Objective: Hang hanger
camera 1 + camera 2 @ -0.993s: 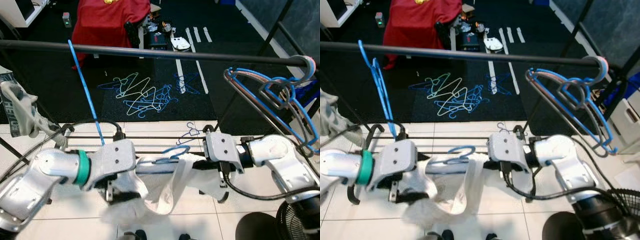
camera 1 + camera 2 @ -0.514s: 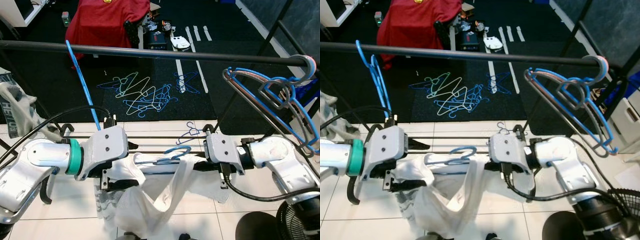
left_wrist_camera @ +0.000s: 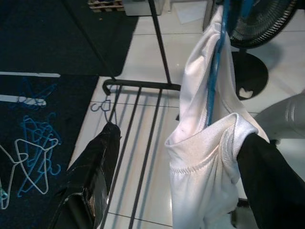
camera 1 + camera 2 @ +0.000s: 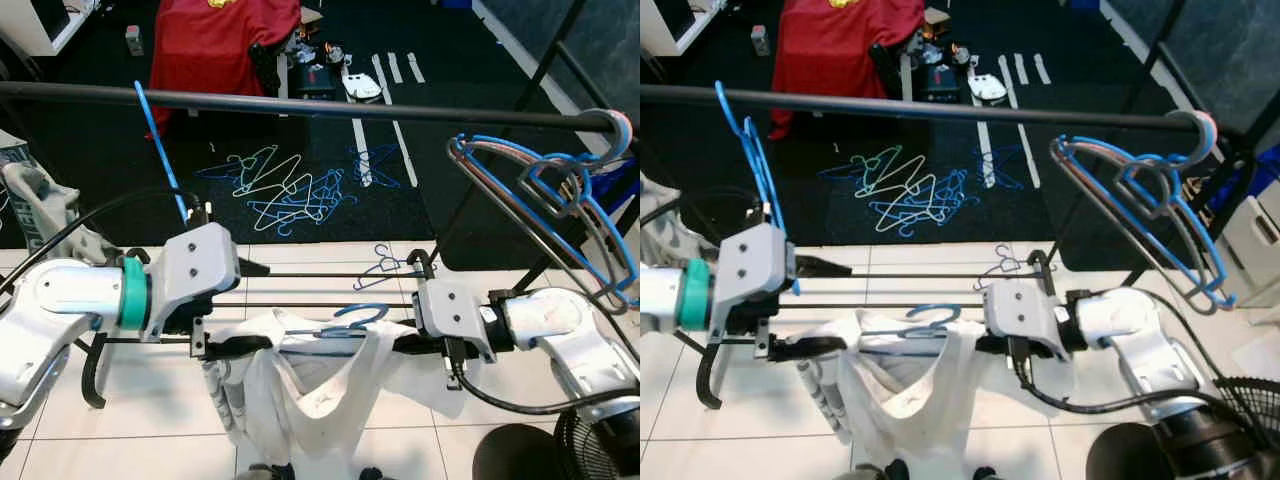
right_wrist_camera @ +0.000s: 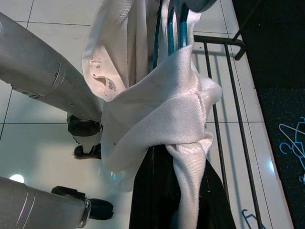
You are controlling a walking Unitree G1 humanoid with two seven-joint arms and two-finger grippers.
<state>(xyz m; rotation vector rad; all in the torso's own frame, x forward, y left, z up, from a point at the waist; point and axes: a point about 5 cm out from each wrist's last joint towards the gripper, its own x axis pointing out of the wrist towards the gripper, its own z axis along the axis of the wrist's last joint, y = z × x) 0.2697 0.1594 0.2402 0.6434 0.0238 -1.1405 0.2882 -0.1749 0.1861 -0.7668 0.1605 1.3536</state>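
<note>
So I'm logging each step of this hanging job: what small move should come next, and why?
Probably work the open left gripper onto the garment's left shoulder before raising both arms together. The left gripper and right gripper hold the white garment on its blue hanger well below the black rail, so the hook cannot yet reach the rail.

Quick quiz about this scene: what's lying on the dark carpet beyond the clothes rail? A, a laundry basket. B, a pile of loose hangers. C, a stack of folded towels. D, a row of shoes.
B: a tangle of loose blue and pale hangers lies on the dark carpet beyond the rail, while both hands hold up a white garment on a blue hanger.
</note>
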